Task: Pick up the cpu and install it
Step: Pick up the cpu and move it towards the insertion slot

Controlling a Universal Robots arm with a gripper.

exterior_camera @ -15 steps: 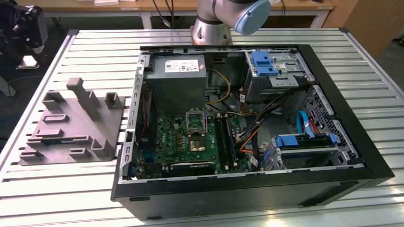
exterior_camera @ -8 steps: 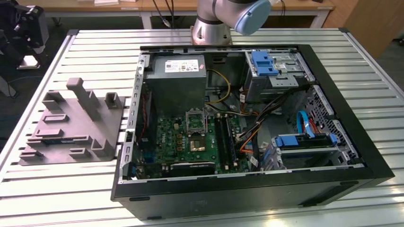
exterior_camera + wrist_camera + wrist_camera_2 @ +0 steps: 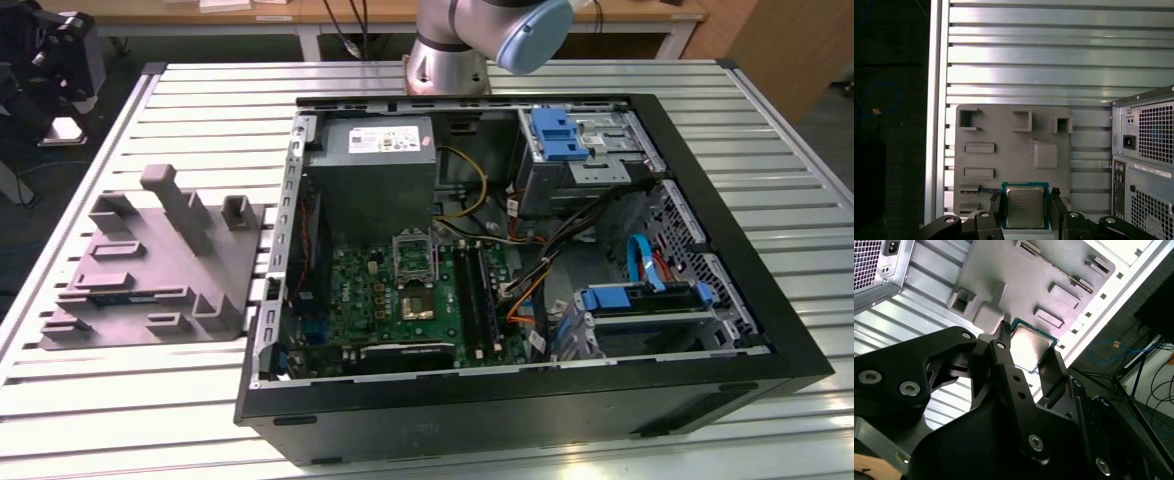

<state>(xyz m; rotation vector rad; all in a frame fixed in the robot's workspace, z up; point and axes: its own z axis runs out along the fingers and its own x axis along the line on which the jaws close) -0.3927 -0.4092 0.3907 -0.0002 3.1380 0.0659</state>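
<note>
The cpu, a flat square chip with a silvery top and green rim, sits between the two black fingers of my gripper, which is shut on it. In the second wrist view the cpu is pinched by its edges in the gripper. It hangs well above the grey moulded tray, over the tray's edge. In the exterior view the open computer case lies on the table, and the motherboard's socket is bare with its frame raised.
The grey tray with upright posts lies at the exterior view's left of the case on the slatted aluminium table. The arm's base stands behind the case. Cables, blue drive brackets and a power supply crowd the case's inside.
</note>
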